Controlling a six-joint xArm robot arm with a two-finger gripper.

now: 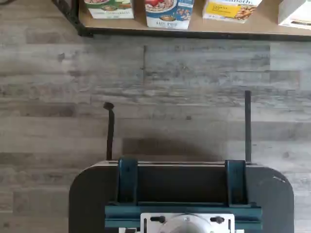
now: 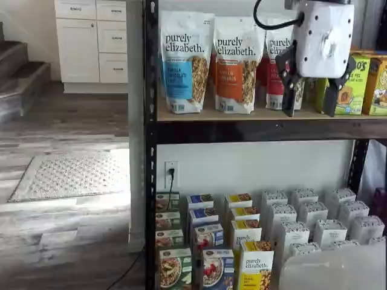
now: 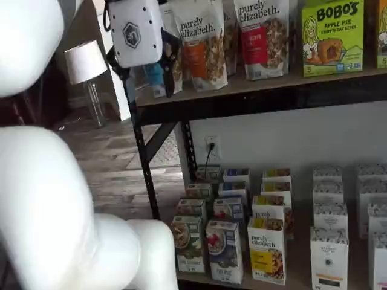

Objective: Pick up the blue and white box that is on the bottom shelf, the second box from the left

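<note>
Gripper (image 2: 308,96) hung open and empty beside the upper shelf. The blue and white box (image 2: 217,269) stood untouched at the bottom shelf's (image 1: 223,29) front edge; everything remained.

Grey wood-plank floor (image 1: 194,73) with a pale patterned mat (image 2: 69,175); white drawer cabinets (image 2: 91,39) and dark stairs (image 2: 21,75) behind; a white-shaded lamp (image 3: 84,60); a wall outlet (image 2: 171,174).

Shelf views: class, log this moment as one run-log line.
tool: open, empty, at upper shelf | blue box: on bottom shelf, untouched | step: not yet reached
</note>
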